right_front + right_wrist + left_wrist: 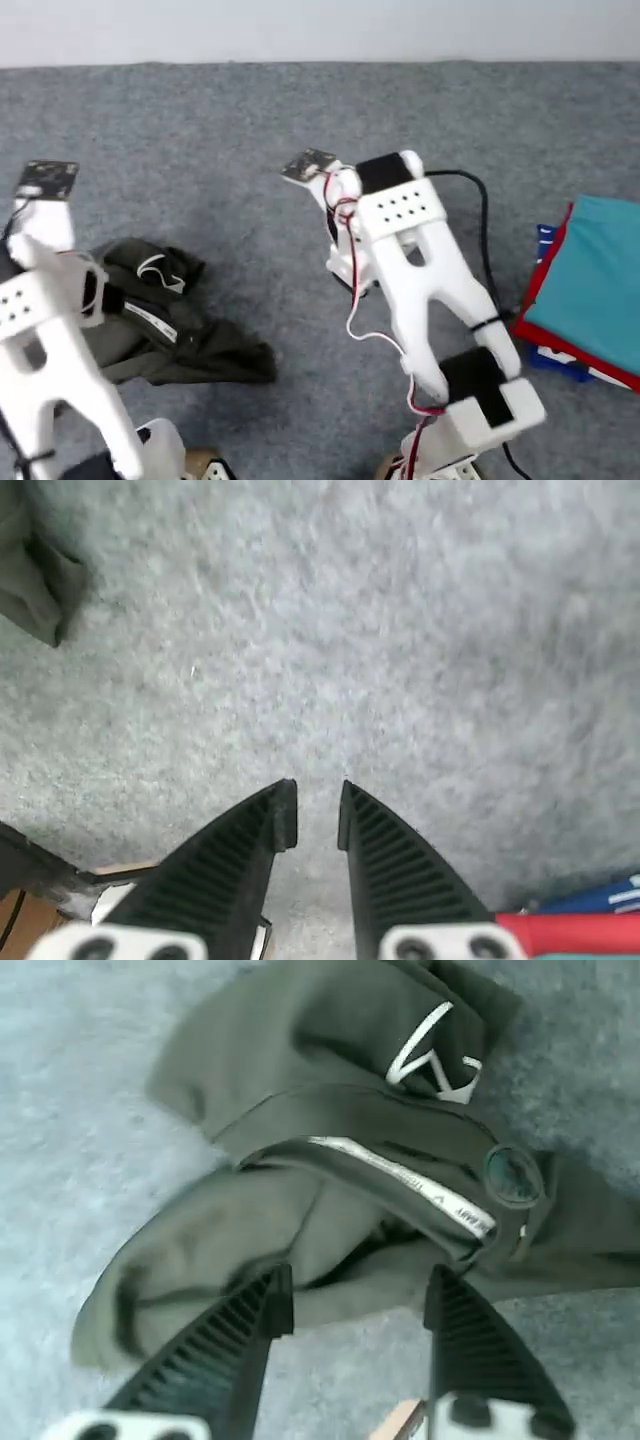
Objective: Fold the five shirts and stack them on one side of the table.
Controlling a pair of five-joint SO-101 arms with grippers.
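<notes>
Ahead of the left claw, on the grey desk: crumpled olive shirt, white label showing. Beyond the right claw, on its outer side: stack of folded shirts, teal on top. Left claw spread wide, released, tips over the shirt's near edge. Right claw almost clenched, slim gap, grasping nothing, above the desk.

Pale wall at back.

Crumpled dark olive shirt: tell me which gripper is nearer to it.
Left. The left gripper hangs at the edge of the crumpled dark olive shirt; the right gripper is over bare grey table, apart from it.
</notes>
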